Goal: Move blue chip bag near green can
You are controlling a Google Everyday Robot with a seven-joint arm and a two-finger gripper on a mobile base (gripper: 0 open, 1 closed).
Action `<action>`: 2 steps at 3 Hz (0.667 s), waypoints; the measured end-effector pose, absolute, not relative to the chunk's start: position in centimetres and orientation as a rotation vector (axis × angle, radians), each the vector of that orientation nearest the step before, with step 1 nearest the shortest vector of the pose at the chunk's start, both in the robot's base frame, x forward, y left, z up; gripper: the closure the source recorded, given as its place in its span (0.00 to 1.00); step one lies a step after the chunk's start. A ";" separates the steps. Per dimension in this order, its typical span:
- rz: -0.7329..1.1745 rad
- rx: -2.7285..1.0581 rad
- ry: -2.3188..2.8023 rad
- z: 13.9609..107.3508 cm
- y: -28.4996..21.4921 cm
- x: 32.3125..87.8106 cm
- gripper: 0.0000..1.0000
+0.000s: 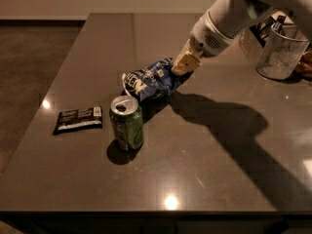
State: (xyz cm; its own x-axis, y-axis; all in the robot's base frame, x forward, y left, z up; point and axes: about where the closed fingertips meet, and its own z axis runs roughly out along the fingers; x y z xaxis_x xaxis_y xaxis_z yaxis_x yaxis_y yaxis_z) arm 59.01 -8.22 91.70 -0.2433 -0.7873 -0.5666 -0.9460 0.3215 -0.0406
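Note:
The blue chip bag (150,80), dark blue with white print, is held up off the dark table (204,150) just behind and right of the green can (127,123). The can stands upright with its silver top open. My gripper (185,63) comes in from the upper right on a white arm and is opening at the bag's right end, its tan tips at the foil. The bag's near edge is close to the can.
A flat black wrapper with white lettering (78,119) lies left of the can. A clear container (281,52) with items in it stands at the back right. The arm's shadow falls across the table's right half.

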 end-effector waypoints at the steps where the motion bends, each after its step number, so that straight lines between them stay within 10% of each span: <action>1: 0.426 -1.572 2.067 91.4 -8.1 56.9 0.58; 2: 0.429 -1.575 2.069 91.2 -8.0 57.0 0.35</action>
State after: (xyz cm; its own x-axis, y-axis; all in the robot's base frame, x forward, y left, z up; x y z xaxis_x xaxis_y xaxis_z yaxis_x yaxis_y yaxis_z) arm 56.97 -7.99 91.25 -0.2052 -0.8006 -0.5630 -0.9584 0.2809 -0.0502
